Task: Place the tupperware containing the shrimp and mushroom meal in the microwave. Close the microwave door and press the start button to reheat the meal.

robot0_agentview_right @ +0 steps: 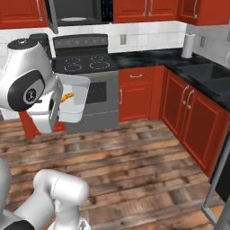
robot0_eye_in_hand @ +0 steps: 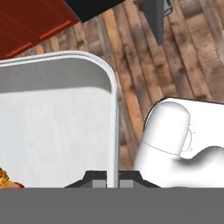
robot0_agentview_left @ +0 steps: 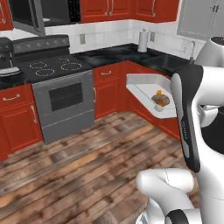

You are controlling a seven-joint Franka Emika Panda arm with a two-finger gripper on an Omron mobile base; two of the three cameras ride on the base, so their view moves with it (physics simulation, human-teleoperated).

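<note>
Two dark fingertips (robot0_eye_in_hand: 94, 177) are seen at the bottom of the hand view, closed narrowly on the rim of the tupperware (robot0_eye_in_hand: 57, 127), one tip on each side of the thin wall. The gripper (robot0_eye_in_hand: 113, 178) is thus clamped on the container's edge. The tupperware is carried in the air above the wood plank floor (robot0_agentview_left: 87, 170), clear of every counter. In the left base view, the tupperware (robot0_agentview_left: 144, 87) is shown just left of the arm's dark-banded link, in front of the red base cabinets. In the right base view, it (robot0_agentview_right: 76, 96) is shown beside the arm's wrist, in front of the stove.

The shrimp and mushroom meal (robot0_agentview_left: 161, 99) is held inside the container as small orange and brown pieces, grouped toward the end nearest the arm. In the hand view, a trace of the meal (robot0_eye_in_hand: 5, 180) is visible at the lower left edge.

Farther back, a grey stove (robot0_agentview_left: 61, 98) with a black cooktop is set between red cabinets (robot0_agentview_left: 19, 116). A black countertop (robot0_agentview_left: 127, 52) is run along the corner, and a white paper towel roll (robot0_agentview_left: 143, 41) is placed upright on it.

Farthest and highest, the microwave (robot0_agentview_right: 78, 11) is mounted above the stove. The microwave door (robot0_agentview_left: 27, 15) is swung open toward the left, and the cavity is exposed.
</note>
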